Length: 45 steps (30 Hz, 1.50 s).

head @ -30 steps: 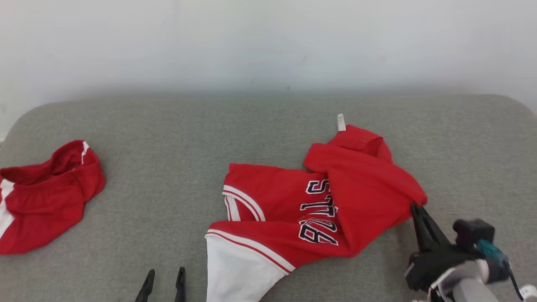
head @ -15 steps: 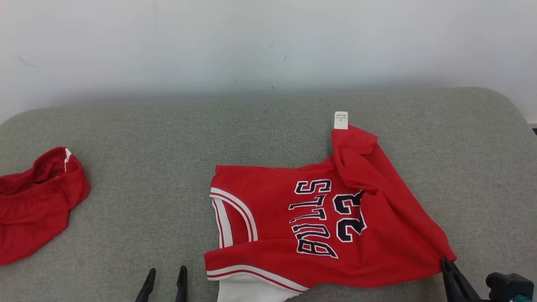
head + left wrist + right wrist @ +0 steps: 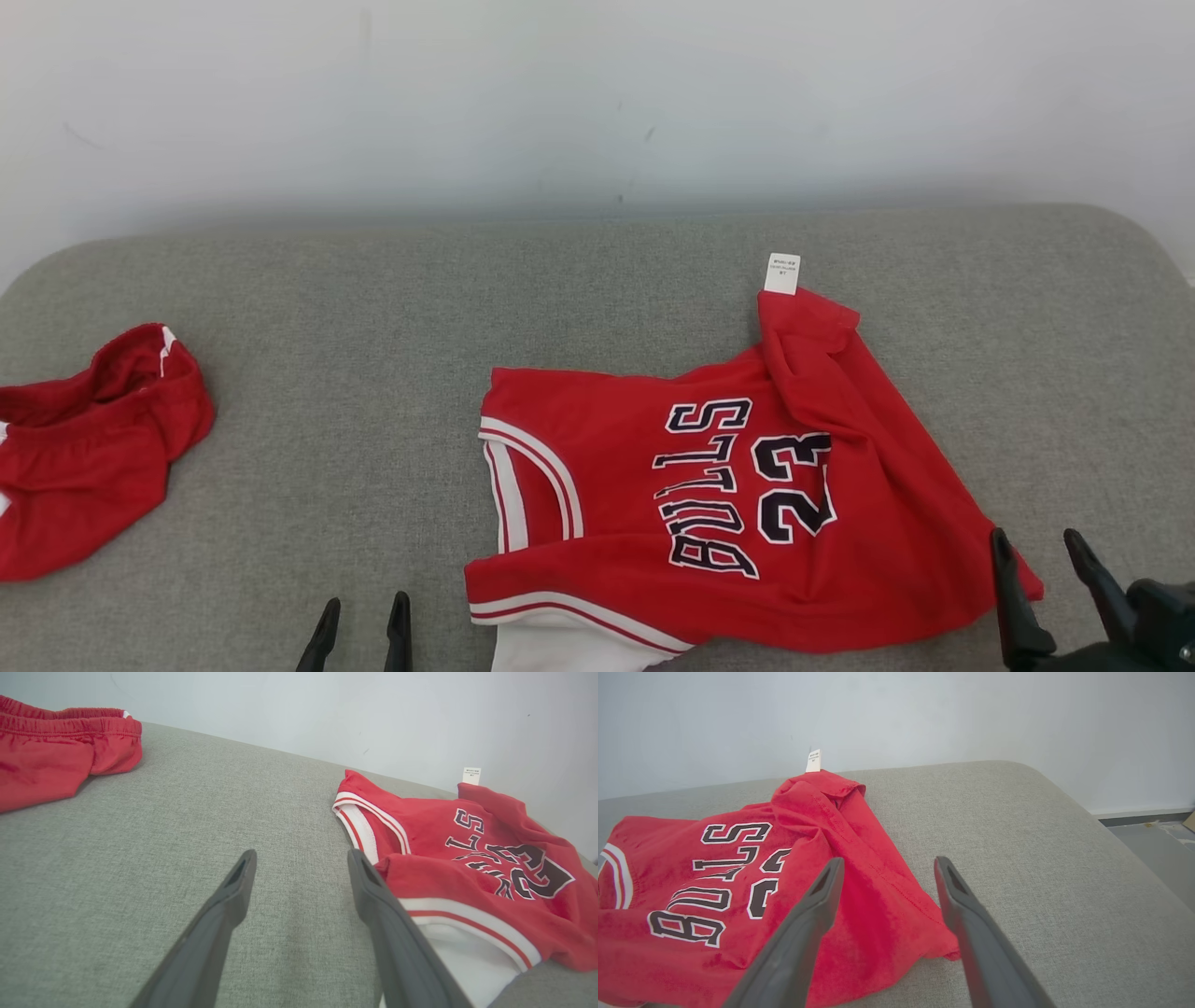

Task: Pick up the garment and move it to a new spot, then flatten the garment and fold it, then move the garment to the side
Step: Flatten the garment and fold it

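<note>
A pale wall [image 3: 597, 93] stood behind a wide grey upholstered cushion [image 3: 373, 308] with rounded corners. On the cushion, right of centre and near its front edge, lay the red basketball jersey [image 3: 607, 439]. It was spread mostly flat, with its dark "BULLS" and "23" lettering facing up and turned sideways. The white-trimmed openings pointed to the robot's left, and a thick fold of cloth ran along its far right side. Well apart from it, at the cushion's left end, a pair of red shorts [image 3: 84, 467] sat crumpled. The right gripper [image 3: 1036, 541] stood at the jersey's near right corner with its jaws spread wide and holding nothing; the corner lay on the cushion between its fingers, and whether one finger touched the cloth I could not tell. The left gripper [image 3: 366, 605] hung just left of the jersey's white hem, jaws likewise apart and empty. A small white label [image 3: 781, 273] stuck out from the jersey's far edge.
</note>
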Available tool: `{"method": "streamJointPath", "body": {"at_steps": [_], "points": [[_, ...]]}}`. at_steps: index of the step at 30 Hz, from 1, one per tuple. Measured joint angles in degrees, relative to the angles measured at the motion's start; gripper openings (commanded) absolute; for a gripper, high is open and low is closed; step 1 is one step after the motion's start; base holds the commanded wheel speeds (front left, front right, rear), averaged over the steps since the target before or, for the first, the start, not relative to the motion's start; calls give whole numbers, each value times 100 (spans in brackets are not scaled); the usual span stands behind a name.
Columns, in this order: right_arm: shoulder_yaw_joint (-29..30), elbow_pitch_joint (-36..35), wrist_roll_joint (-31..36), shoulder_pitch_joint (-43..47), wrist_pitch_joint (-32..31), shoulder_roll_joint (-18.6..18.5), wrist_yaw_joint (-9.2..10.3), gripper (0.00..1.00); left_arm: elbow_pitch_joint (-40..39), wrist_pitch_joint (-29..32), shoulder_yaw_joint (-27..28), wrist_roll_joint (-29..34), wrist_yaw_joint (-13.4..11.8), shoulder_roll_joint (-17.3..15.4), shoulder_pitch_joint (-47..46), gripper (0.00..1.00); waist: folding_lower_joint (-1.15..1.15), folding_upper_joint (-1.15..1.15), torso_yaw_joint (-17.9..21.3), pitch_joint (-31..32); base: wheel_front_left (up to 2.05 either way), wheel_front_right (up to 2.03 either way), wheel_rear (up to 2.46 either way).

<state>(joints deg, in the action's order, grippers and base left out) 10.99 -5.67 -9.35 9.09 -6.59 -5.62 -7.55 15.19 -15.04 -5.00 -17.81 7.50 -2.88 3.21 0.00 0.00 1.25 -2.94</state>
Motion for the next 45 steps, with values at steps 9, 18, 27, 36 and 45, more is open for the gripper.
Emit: {"method": "streamJointPath", "body": {"at_steps": [9, 18, 27, 36, 45], "points": [[-485, 1252, 134, -1018, 162, -620, 0, 100, -20, 0, -15, 20, 1, -1, -9, 100, 0, 0, -20, -70, 0, 0, 0], [-1374, 3004, -31, -2542, 367, -797, 0, 100, 4, 0, -165, 59, 1, 0, -154, 100, 0, 0, -284, -167, 0, 0, 0], [-1860, 4606, 31, -3498, 516, -990, 0, 0, 41, 0, -307, 46, 1, 1, -237, 100, 1, 0, -611, -263, 0, 0, 0], [-1883, 5197, -148, -4440, 1020, -999, 0, 0, 23, 0, -332, 16, 1, 0, -241, 100, 1, 0, -744, -384, 0, 0, 0], [-1902, 6305, 11, -5400, 1110, -992, 0, 44, 69, 0, -460, -11, 1, 0, -395, 100, 1, 0, -893, -503, 0, 0, 0]]}}
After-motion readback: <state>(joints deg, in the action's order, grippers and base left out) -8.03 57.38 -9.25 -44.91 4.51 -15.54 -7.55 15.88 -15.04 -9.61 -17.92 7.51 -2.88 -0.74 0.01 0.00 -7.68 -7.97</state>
